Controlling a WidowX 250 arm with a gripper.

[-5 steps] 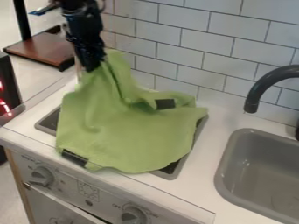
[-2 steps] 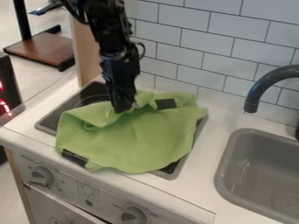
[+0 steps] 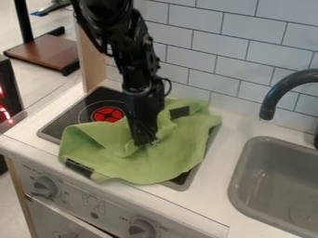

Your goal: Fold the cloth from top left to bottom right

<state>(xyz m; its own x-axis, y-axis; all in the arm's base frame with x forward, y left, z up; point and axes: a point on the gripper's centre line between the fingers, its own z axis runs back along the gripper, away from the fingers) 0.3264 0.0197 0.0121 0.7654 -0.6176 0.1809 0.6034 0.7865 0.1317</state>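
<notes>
End effector (image 3: 145, 139) pinching TL corner of cloth (image 3: 168, 162), shifted down-right since prev. frames; red burner (image 3: 107, 114) now exposed. Fold approx. half done, est.; corner short of BR.

Cam: high, front of ctr (image 3: 217, 162) | faces: slant dn twd tiled wall (image 3: 195, 42) | dist: fairly near

The green cloth (image 3: 130, 168) lies wrinkled over the stove (image 3: 65, 122), partly folded, its middle bunched into creases. One dark patch (image 3: 179, 111) shows near its far edge, another (image 3: 79, 168) at its near left corner.
</notes>
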